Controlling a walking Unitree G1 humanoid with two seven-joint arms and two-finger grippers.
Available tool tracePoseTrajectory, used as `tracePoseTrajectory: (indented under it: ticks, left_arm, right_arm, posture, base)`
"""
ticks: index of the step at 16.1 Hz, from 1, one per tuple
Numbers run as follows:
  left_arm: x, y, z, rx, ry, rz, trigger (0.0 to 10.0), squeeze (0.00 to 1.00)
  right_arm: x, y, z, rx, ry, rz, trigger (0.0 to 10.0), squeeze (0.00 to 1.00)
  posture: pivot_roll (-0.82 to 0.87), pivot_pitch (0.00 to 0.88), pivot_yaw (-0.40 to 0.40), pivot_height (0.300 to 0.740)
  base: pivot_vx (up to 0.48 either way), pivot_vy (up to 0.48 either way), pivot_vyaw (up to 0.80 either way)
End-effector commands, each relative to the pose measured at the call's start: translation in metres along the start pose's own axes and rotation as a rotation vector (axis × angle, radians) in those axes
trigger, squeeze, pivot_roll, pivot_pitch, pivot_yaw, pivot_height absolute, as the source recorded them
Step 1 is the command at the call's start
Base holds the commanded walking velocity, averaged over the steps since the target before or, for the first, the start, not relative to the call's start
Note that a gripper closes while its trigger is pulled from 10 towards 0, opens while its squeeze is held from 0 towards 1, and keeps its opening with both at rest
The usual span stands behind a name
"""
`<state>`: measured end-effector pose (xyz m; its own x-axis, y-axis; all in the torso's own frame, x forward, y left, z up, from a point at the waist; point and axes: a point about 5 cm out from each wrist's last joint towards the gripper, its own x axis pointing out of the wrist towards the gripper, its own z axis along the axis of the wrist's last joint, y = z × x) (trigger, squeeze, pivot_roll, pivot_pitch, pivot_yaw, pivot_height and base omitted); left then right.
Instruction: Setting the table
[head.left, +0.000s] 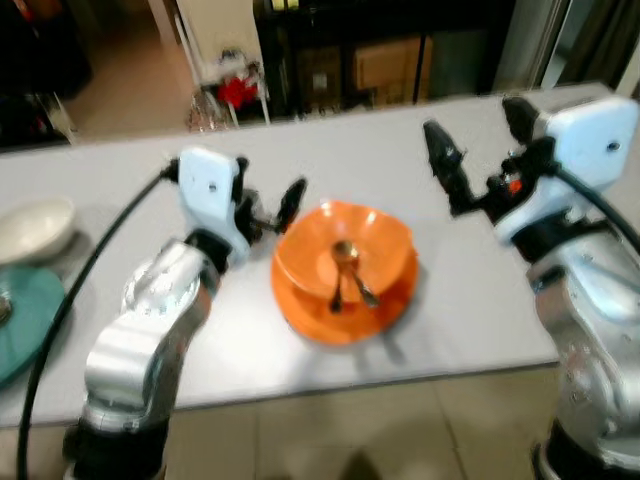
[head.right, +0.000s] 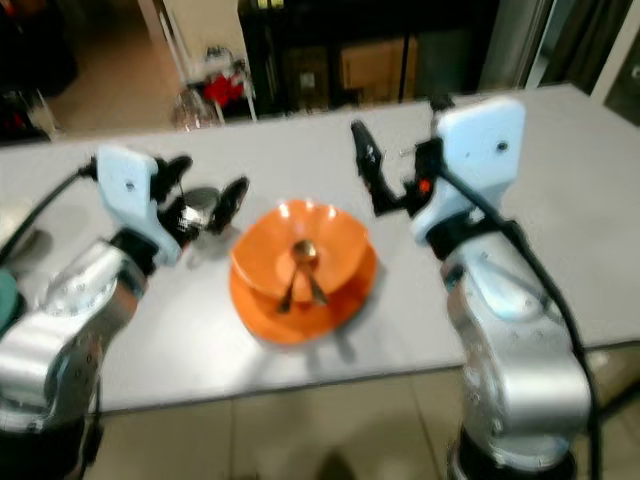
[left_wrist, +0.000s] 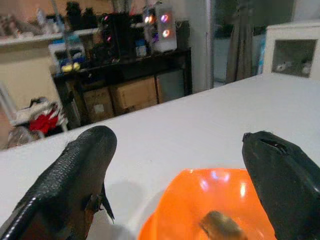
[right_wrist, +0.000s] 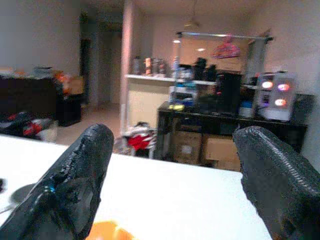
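An orange plastic-looking bowl with a metal spoon inside is sitting on an orange plate between my jaws, both gaping empty. It is looking light and slippery; I'd be pinching its rim.

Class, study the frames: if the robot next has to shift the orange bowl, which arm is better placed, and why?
Probably the left. The left gripper hangs open near, but well above, the rim of the orange bowl, which holds a metal spoon. The right gripper is raised, farther back.
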<state>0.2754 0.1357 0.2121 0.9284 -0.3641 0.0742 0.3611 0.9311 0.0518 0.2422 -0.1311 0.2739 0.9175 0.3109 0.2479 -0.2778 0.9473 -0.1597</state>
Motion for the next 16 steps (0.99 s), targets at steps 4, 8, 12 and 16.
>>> tracePoseTrajectory:
  ticks: [4, 8, 12, 16]
  left_arm:
    - [0.0, 0.0, 0.002, 0.008, 0.001, -0.004, 10.0, 0.0]
    - [0.001, -0.001, 0.001, 0.009, 0.005, -0.008, 10.0, 0.0]
    - [0.002, 0.002, -0.005, 0.041, 0.031, 0.018, 10.0, 0.0]
    - [0.002, 0.0, -0.006, 0.055, 0.035, 0.007, 10.0, 0.0]
  right_arm:
    - [0.0, 0.001, 0.002, -0.005, -0.003, -0.001, 10.0, 0.0]
    - [-0.002, 0.002, -0.002, -0.04, 0.024, 0.009, 10.0, 0.0]
    - [-0.006, -0.001, -0.014, -0.065, 0.095, 0.001, 10.0, 0.0]
    - [-0.006, -0.002, -0.018, -0.047, 0.112, -0.014, 10.0, 0.0]
  posture:
    - [-0.04, 0.0, 0.115, 0.74]
    - [-0.04, 0.0, 0.119, 0.74]
    - [-0.04, 0.0, 0.123, 0.74]
    - [-0.04, 0.0, 0.125, 0.74]
  base:
    - [0.0, -0.323, 0.0]
    - [0.0, -0.319, 0.0]
    - [0.0, -0.063, 0.0]
    - [0.0, 0.0, -0.33]
